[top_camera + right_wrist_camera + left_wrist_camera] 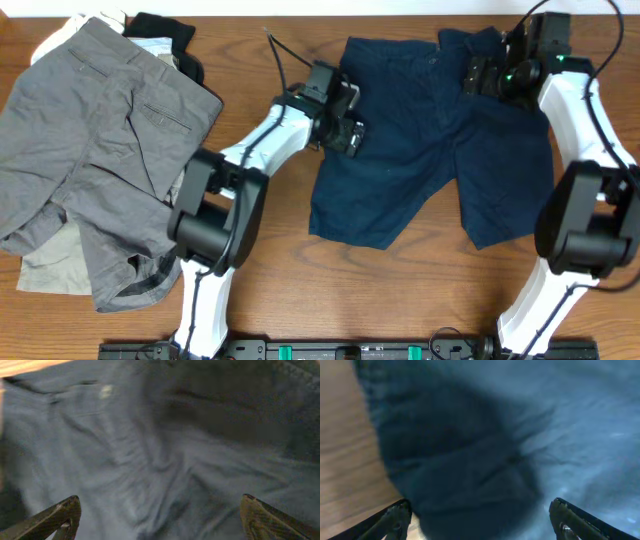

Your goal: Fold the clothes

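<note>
Navy shorts [420, 150], soft wrinkled cloth, wide legs, wood-grain table [300, 295]

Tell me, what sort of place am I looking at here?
Probably a robotics lab bench, not a home: a left arm and right arm stand at a wooden table, navy shorts lie spread between them, and grey shorts sit piled to one side.

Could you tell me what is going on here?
The robot is working on a pair of navy shorts spread flat on the table. The left gripper hangs open over the shorts' left edge, the right gripper open over the waistband corner. No fold is made yet. Grey shorts lie piled aside.
</note>
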You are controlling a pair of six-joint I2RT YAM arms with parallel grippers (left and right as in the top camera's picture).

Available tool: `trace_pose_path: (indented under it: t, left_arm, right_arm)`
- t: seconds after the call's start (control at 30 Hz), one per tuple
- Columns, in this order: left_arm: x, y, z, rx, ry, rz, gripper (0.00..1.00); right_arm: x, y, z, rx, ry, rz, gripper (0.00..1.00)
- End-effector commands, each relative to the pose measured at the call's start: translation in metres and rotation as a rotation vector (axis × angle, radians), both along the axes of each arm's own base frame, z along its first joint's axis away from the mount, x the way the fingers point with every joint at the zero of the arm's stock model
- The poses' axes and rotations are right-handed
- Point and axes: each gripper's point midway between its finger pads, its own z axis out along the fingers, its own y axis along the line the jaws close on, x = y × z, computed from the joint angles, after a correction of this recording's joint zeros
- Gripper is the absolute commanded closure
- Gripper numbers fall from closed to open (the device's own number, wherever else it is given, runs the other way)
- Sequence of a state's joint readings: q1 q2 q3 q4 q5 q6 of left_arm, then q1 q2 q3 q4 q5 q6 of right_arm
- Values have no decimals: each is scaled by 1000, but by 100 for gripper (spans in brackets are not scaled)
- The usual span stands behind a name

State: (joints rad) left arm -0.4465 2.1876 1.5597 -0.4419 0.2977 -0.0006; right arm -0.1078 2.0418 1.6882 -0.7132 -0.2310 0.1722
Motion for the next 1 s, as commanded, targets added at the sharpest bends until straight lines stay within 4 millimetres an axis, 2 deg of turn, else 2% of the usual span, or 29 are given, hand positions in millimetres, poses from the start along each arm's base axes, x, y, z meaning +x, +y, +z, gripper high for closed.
trace_pose_path:
  t: [0.0,0.1,0.13,0.2,0.23,0.3,0.33,0.47,0.6,0.77,0.8,0.83,0.87,0.93,0.97]
  left_arm:
    - [5,1,-1,-17,13,34,11]
    - [4,1,-2,-15,16,33,13]
    - [4,1,-2,-15,16,33,20]
    - [3,2,-2,-18,28,51,48]
    - [2,3,-3,-19,40,66,65]
    - [0,5,-2,-20,64,97,88]
    - [-3,7,-1,-19,79,113,94]
    - [-14,18,11,-18,151,205,94]
    - [-38,40,33,6,266,336,94]
    - [-68,60,56,47,357,392,94]
    - [-74,62,60,57,368,384,89]
    - [-79,64,64,67,370,362,68]
    - [-82,65,68,73,366,337,51]
    - [-87,67,79,76,351,304,35]
    - [-88,68,84,73,340,295,31]
  right_arm:
    - [-3,19,28,1,-45,75,1]
    - [-10,26,24,5,-9,89,1]
    - [-13,29,22,6,3,93,2]
    - [-18,33,19,9,28,100,12]
    - [-21,35,17,10,39,104,14]
    - [-25,37,16,12,57,108,20]
    - [-27,38,15,14,68,109,23]
    - [-37,44,10,19,112,115,29]
    - [-48,52,-1,41,171,92,31]
    - [-69,66,-31,72,264,48,33]
    - [-73,69,-38,75,277,46,33]
    - [-78,72,-45,75,289,52,33]
    - [-82,75,-50,74,299,58,33]
    - [-90,81,-62,71,319,73,29]
    - [-93,84,-64,69,326,81,26]
